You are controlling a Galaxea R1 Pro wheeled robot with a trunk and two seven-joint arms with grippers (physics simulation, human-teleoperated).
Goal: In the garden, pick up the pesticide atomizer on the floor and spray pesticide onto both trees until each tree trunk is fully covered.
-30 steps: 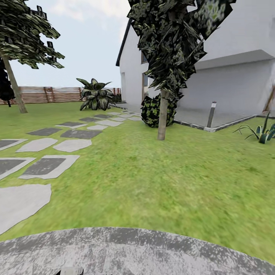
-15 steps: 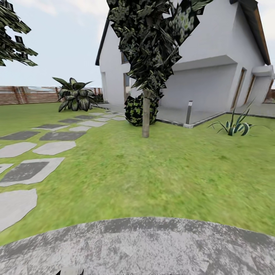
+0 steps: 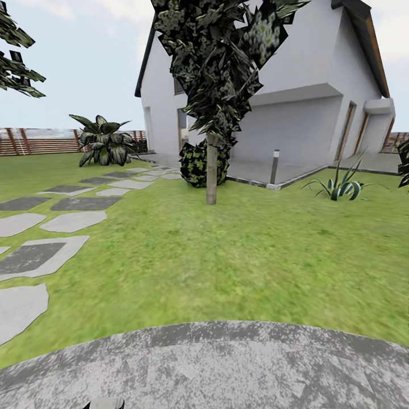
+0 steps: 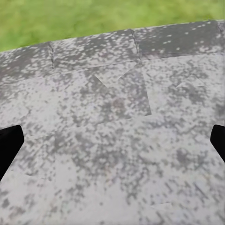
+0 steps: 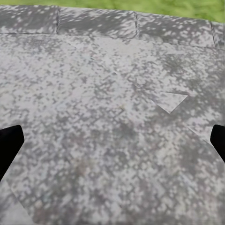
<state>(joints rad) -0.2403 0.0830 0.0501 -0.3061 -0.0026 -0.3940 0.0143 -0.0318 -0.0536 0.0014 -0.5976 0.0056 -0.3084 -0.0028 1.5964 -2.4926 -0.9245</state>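
Grey-brown tree trunk (image 3: 211,169) slightly further left

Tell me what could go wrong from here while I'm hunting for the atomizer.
1. Both end effectors, left and right, hang open and empty over the grey paving, so driving up to the tree trunk now would waste time; spraying isn't possible yet.
2. The dark bush sits right behind that trunk, which may block circling it for full coverage.
3. The stepping slabs could jolt the base if crossed quickly.
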